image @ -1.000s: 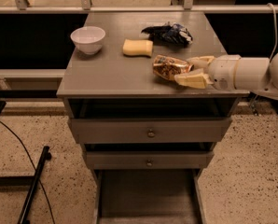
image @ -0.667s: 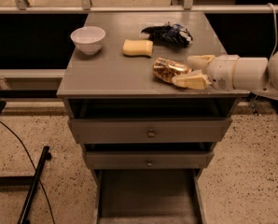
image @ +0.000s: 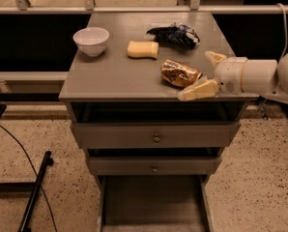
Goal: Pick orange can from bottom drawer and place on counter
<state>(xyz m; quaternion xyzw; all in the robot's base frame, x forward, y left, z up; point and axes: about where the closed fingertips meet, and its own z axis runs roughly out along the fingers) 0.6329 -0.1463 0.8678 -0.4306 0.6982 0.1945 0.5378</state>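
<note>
Place step abt done: orange can [image: 180, 73] lies on bench [image: 115, 71] btwn wide-spread fingers [image: 199, 89], near their tips; next, pull fingers straight back w/o rolling can.

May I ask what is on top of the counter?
A white bowl, yellow sponge, dark foil bag, and the orange can on its side within the open gripper. The arm hides the counter's right edge.

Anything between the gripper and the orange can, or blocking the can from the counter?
Nothing visible. The orange can lies on its side on the counter, near the front right edge. The gripper is open around the can's right end. The sponge and foil bag sit farther back, clear of both.
</note>
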